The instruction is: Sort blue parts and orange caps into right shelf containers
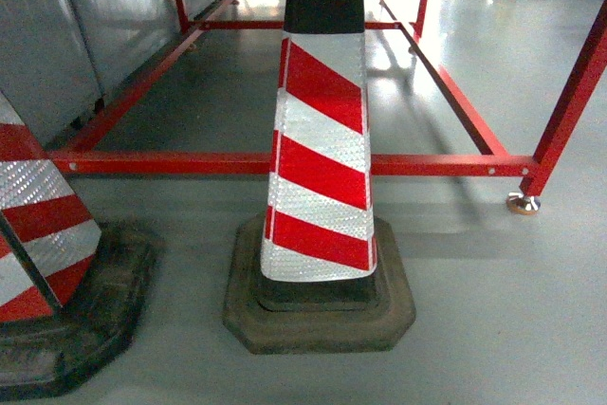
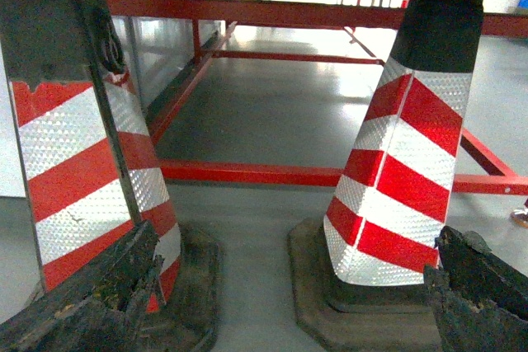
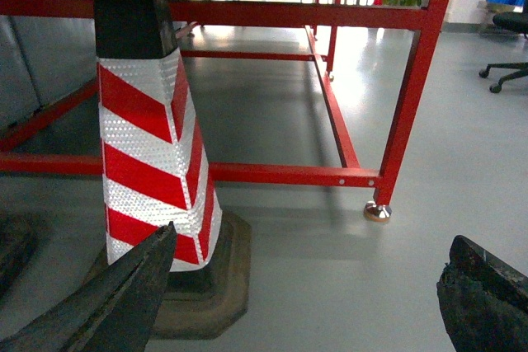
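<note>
Red steel frame (image 1: 285, 164) spans the floor (image 1: 493, 310) ahead of both tools, larger than the two striped cones (image 1: 321, 149) standing just in front of them. No shelf, containers, blue parts or orange caps appear up close in any view, so their handling and grip points cannot be judged. The left tool (image 2: 280, 302) and right tool (image 3: 305, 302) both hang low with fingers spread wide, holding nothing.
</note>
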Controlling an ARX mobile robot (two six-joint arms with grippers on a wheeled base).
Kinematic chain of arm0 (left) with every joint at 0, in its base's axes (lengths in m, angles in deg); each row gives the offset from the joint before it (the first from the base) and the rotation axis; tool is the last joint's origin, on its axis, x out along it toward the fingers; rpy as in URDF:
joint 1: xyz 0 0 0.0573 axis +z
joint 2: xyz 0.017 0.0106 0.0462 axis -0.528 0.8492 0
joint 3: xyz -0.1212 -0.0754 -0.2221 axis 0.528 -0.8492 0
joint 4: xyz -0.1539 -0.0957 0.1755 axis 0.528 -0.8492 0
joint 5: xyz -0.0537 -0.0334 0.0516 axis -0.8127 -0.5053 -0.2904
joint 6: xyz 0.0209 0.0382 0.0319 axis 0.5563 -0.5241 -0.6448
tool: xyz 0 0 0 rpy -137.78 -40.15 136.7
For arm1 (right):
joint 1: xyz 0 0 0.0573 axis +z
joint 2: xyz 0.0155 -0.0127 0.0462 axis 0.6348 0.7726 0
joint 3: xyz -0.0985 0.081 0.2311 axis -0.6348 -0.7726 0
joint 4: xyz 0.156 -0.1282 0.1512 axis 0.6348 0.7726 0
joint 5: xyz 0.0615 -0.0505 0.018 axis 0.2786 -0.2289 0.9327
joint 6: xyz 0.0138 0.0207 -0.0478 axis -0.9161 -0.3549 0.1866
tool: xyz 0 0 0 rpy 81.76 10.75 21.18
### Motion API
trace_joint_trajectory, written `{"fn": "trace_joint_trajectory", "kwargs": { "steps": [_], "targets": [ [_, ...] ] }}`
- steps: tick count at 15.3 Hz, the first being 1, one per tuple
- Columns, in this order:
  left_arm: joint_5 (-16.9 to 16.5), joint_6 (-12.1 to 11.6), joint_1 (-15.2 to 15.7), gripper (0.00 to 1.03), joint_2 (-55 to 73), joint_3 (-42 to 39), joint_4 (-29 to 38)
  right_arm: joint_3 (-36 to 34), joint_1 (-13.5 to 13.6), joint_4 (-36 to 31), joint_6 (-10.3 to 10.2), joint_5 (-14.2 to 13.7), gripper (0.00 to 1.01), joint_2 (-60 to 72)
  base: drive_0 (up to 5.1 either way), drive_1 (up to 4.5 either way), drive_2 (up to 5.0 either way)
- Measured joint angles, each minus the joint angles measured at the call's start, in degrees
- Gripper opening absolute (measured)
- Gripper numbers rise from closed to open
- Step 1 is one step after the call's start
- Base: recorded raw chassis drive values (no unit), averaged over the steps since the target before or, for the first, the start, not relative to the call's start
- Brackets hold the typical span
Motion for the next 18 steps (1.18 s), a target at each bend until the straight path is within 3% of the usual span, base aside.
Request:
{"fn": "trace_joint_trajectory", "kwargs": {
  "steps": [18],
  "targets": [
    [0.02, 0.0, 0.0, 0.98, 0.0, 0.02, 0.0, -0.02, 0.0, 0.0, 0.02, 0.0, 0.98, 0.0, 0.0, 0.0, 0.0]
  ]
}}
